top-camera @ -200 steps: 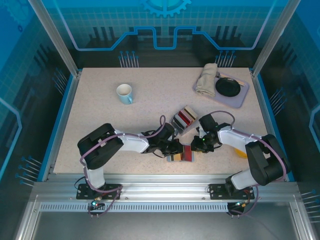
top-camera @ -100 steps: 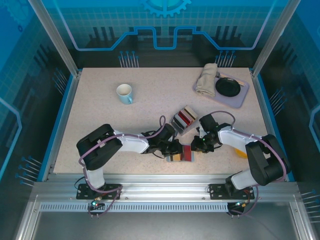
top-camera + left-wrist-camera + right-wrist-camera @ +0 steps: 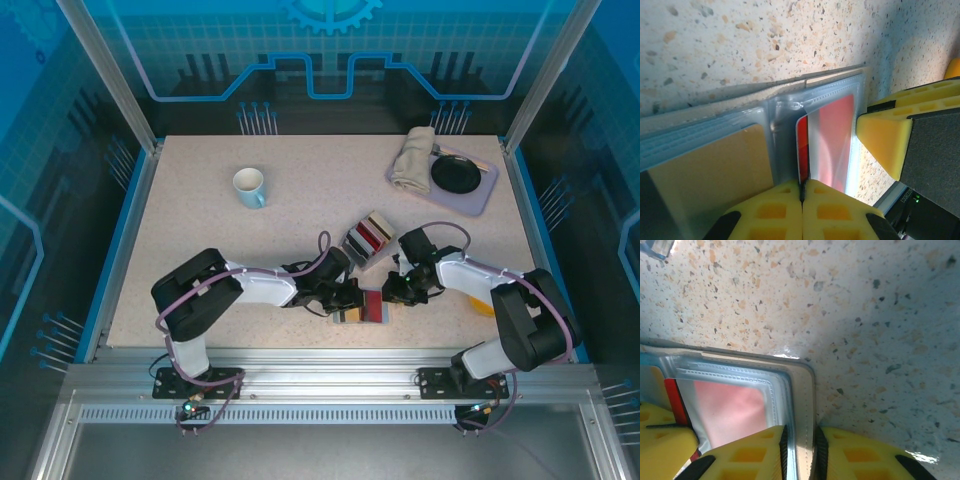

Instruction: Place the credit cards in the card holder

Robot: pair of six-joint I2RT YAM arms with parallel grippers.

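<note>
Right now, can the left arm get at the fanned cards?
Probably not yet: left gripper is shut on the red card in the card holder; path to the fanned cards looks free.

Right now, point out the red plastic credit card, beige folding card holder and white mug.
red credit card [image 3: 801, 147], left wrist view, left edge.
card holder [image 3: 804, 405], right wrist view, beige border.
white mug [image 3: 248, 185], top external view, open top.

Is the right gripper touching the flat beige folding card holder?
Touching. The right wrist view shows the right gripper pinching the flat beige folding card holder by its rim, a pad against each side.
</note>
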